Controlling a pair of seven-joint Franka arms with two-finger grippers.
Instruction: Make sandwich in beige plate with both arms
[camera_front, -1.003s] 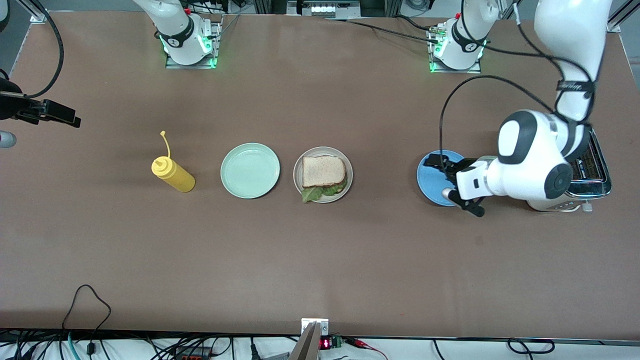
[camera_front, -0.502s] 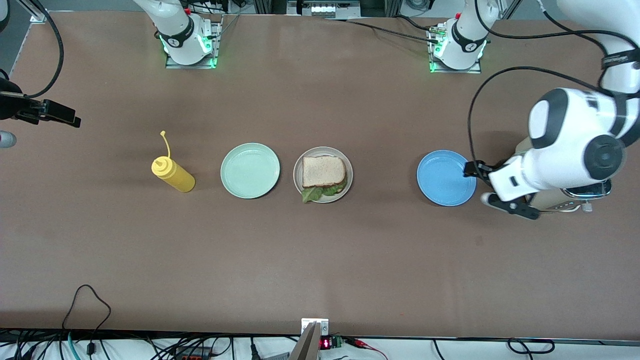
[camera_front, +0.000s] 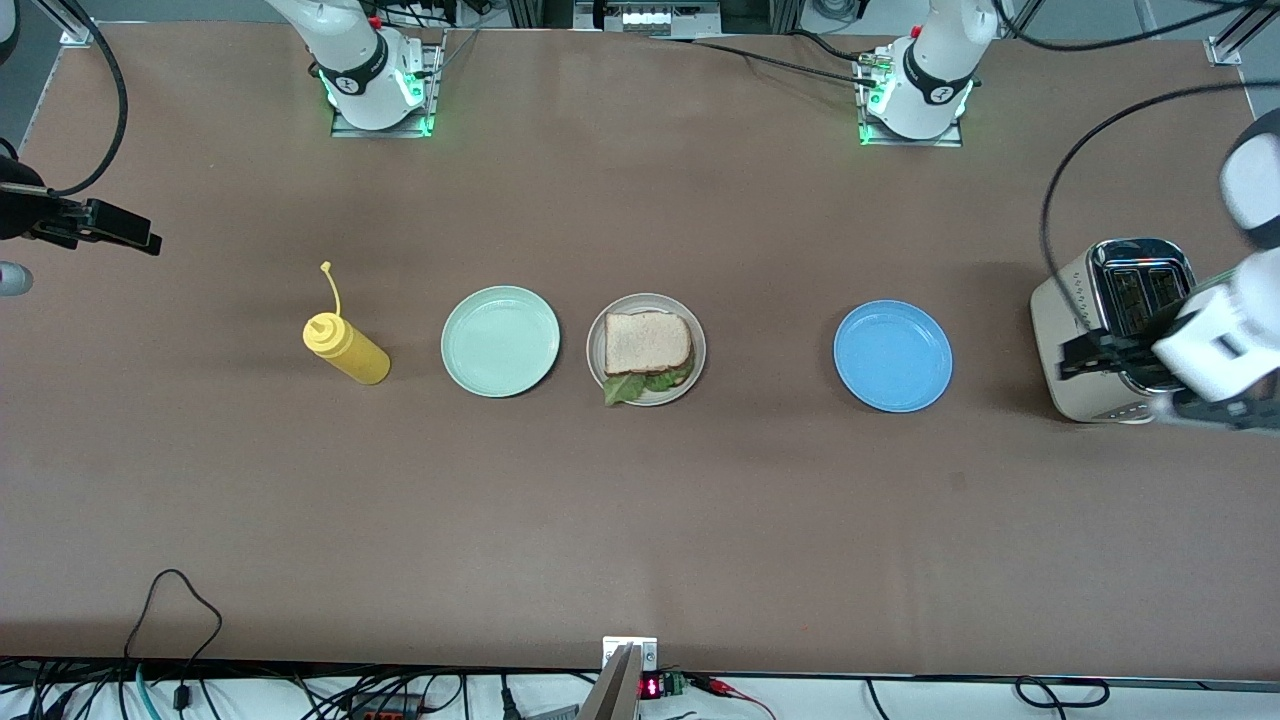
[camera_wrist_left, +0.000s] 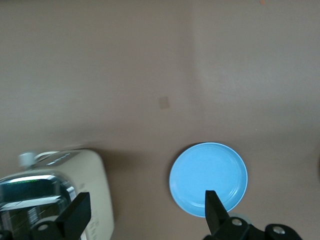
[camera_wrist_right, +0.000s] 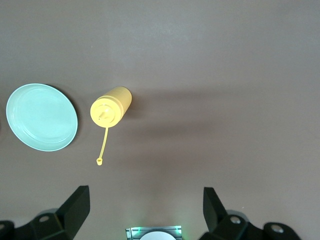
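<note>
Sandwich (camera_front: 647, 348) sits assembled on beige plate (camera_front: 694, 372), mid-desk. Left end effector (camera_wrist_left: 145, 212) spread, empty, over toaster (camera_front: 1100, 330). Right end effector (camera_wrist_right: 145, 210) spread, parked above desk near mustard bottle (camera_front: 346, 349). Retract clear; don't clip toaster.

- Plates: 3 total – 1 beige plate (camera_front: 697, 345), 1 mint green plate (camera_front: 500, 341), 1 blue plate (camera_front: 892, 356).
- Sandwich (camera_front: 648, 345): 1, on the beige plate; 1 top bread slice visible w/ 1 green lettuce leaf (camera_front: 627, 386) poking out under it. Lower slice can't be counted from above.
- Yellow squeeze bottle (camera_front: 346, 348): 1.
- Toaster (camera_front: 1105, 330): 1, w/ 2 slots.
- Robot arms: 2; arm bases: 2.
- Grippers: 2 – left gripper (camera_wrist_left: 145, 212) & right gripper (camera_wrist_right: 145, 207), 2 fingers each, both spread apart, holding 0 items.
</note>
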